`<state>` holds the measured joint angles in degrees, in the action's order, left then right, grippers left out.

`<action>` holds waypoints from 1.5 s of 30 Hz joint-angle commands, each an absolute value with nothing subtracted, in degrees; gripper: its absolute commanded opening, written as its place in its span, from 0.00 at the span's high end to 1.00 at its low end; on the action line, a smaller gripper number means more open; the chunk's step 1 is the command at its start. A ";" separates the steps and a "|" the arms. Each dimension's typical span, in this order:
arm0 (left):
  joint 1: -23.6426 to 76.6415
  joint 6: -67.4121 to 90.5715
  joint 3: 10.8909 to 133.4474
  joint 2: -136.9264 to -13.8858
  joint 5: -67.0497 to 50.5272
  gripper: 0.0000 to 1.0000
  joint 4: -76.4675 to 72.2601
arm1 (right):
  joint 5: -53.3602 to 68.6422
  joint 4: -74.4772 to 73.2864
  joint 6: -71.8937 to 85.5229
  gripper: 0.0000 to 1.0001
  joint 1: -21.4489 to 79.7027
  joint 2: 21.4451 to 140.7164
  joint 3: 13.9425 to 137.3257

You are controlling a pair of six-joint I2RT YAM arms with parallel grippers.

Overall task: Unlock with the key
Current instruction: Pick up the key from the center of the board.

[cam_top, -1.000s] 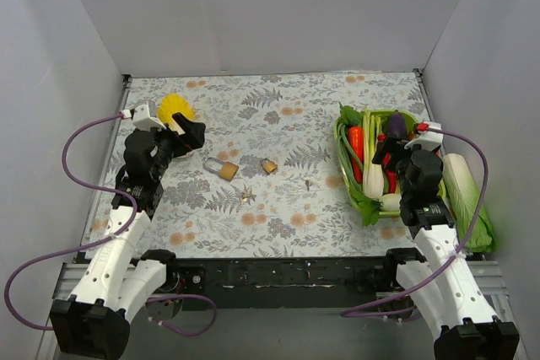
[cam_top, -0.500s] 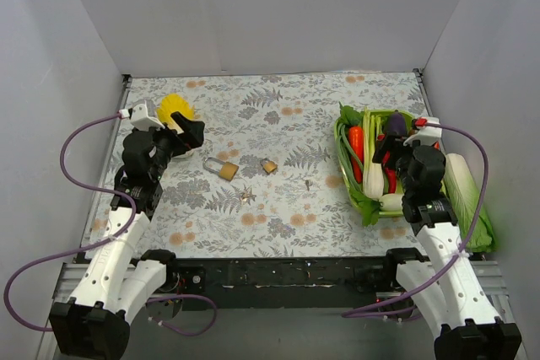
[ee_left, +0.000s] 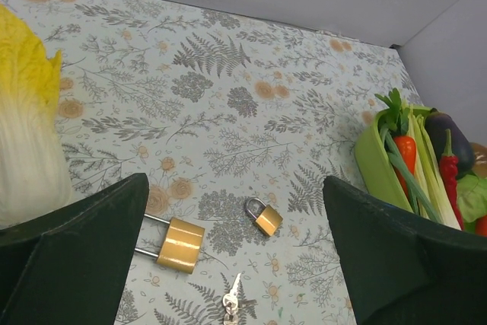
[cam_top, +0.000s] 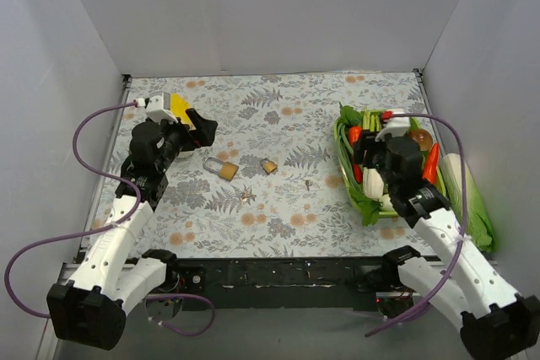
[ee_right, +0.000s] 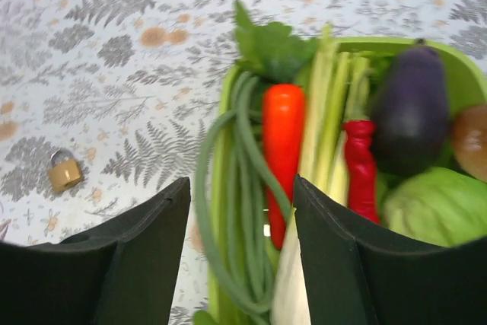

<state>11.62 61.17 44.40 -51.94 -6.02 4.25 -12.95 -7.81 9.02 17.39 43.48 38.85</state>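
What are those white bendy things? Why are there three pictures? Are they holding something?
They are two robot arms, a left arm and a right arm. Each ends in a gripper with two fingers.

One picture looks down from above and behind the arms. The other two come from small cameras on the wrists, so the dark shapes at the bottom are the robot's own fingers.

On the flowery table lie a big padlock, a small padlock and some keys. A yellow cabbage sits by the left gripper. The right gripper hovers over a green basket of vegetables.

Both grippers are open and hold nothing. The job is to unlock a padlock with a key.
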 commanded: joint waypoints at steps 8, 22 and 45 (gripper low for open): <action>12.74 60.65 44.74 -54.06 -8.88 0.02 3.86 | -31.47 -6.24 10.53 0.35 58.26 75.98 57.45; 12.57 57.04 41.22 -43.52 14.86 0.02 5.54 | -28.02 8.71 27.24 0.40 69.61 99.30 65.46; 12.57 58.09 40.87 -43.86 11.08 0.02 5.80 | -35.51 -6.59 30.50 0.53 69.26 114.26 77.43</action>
<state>12.56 58.48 41.50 -44.75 11.03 5.98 -33.04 -4.62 28.62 69.41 113.99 75.35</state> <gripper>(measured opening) 0.982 0.486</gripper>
